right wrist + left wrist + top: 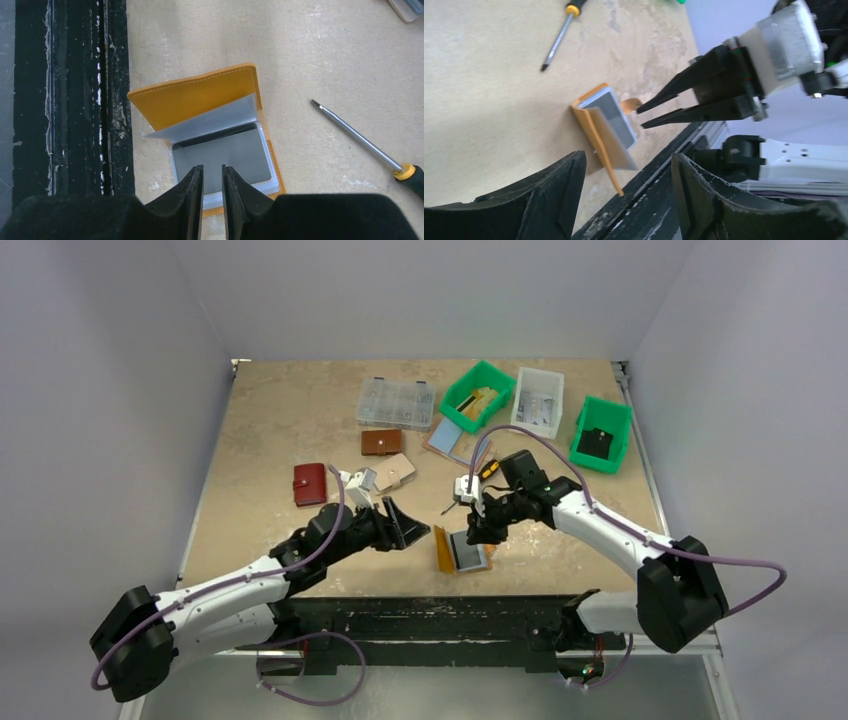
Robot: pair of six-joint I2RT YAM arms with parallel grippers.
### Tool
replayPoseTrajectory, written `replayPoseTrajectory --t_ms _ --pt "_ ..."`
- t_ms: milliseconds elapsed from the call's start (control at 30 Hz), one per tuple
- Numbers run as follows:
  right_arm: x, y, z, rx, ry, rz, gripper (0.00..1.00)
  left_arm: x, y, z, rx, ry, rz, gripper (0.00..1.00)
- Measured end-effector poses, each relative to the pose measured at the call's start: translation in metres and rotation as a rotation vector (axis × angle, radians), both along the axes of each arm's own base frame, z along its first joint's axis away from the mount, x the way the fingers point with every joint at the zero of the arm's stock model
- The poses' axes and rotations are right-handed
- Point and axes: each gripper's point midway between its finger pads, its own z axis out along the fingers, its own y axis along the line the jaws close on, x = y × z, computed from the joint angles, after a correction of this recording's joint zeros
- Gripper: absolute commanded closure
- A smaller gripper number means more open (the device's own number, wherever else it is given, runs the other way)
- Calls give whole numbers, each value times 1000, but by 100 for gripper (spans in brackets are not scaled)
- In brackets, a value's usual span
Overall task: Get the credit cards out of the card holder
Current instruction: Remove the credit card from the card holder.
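Lying open on the beige stone-patterned counter (290,420), close to its black near edge, the mustard-yellow leather folding card holder (195,97) has one cover tipped up and a clear plastic sleeve leaf raised beside it. A silvery grey plastic credit card (220,152) sits in the top transparent slot, fully inside the holder.

The right end effector (212,171) is poised over the lower edge of that grey card. Its two black fingers are parallel, with only a narrow slit between them and nothing in it. Whether the tips touch the sleeve cannot be told from the wrist view; from the left wrist view they sit just beside the holder's small orange snap tab (630,105).

The left end effector (629,156) is near the holder's raised cover, on its left. Its fingers are spread wide and it holds nothing.

A slim screwdriver with a black-and-yellow handle (360,142) lies on the counter just beyond the holder. Farther back are a red leather wallet (310,483), a dark brown wallet (381,442), a clear compartment box (396,403) and two green plastic bins (601,434).
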Motion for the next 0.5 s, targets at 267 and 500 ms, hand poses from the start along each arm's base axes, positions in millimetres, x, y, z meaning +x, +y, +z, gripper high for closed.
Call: replayPoseTrajectory --t_ms 267,500 --pt "2 5 -13 -16 112 -75 91 -2 -42 23 -196 -16 -115 42" --pt "-1 27 -15 45 315 -145 100 -19 -61 37 -262 -56 -212 52"
